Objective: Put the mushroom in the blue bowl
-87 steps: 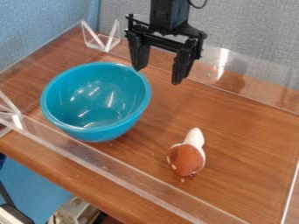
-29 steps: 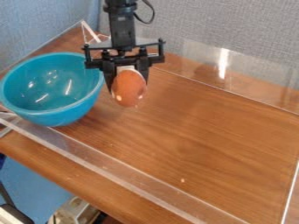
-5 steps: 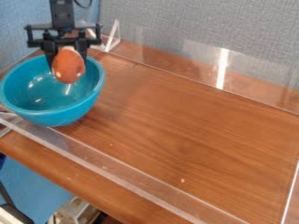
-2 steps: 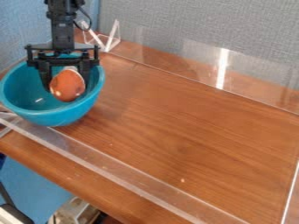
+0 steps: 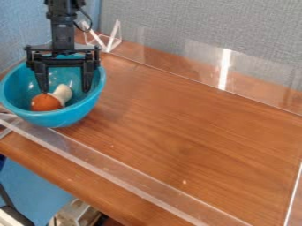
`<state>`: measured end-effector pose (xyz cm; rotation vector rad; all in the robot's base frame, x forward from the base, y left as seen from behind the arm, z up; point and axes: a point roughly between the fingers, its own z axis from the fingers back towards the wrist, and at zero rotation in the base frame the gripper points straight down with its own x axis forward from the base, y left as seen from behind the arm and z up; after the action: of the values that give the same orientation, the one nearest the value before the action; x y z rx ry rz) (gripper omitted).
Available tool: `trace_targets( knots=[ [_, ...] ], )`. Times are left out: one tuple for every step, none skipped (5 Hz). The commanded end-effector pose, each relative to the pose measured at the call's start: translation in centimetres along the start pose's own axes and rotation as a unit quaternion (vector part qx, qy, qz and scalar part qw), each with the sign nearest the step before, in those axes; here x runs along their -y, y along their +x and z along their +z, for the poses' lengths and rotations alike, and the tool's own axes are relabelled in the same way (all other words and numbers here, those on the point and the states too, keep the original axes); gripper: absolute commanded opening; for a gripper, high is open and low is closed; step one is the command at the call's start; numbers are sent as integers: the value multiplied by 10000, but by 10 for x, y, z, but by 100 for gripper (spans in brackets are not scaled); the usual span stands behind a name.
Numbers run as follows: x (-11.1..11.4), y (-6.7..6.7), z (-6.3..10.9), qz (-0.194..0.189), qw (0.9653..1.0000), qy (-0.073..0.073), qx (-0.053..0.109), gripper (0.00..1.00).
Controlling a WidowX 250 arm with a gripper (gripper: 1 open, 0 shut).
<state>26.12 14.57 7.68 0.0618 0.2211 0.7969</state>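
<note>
The gripper hangs over the blue bowl at the far left of the table, pointing almost straight down, and its two black fingers stand spread wide apart, one toward the bowl's left rim and the other toward its right rim, with nothing between them. The mushroom lies down inside the bowl, on the bottom, a little left of the middle; its orange-brown cap faces the near left and the cream stem pokes up and to the right, so it rests tilted on its side rather than standing. There is no clear gap to be seen between the mushroom's cap and the left fingertip right at its top; the right fingertip is clear of it. The fingertips dip just about to rim level, and from this angle I cannot tell whether either one brushes the bowl's edge. The bowl sits on the brown wooden table, tucked into the left corner of the clear plastic wall that runs around the tabletop. Behind the arm, against the grey backdrop, a clear plastic bracket props up the far wall. The wood to the right of the bowl shines with reflections.
</note>
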Motion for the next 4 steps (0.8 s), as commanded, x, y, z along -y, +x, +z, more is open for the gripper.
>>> trace_targets(
  knots=[
    [-2, -5, 32, 69, 9988, -210, 427, 100],
    [0, -9, 42, 113, 9981, -328, 506, 100],
    [1, -11, 47, 132, 9977, -365, 562, 100],
    [2, -13, 51, 145, 9972, -381, 620, 100]
  ],
)
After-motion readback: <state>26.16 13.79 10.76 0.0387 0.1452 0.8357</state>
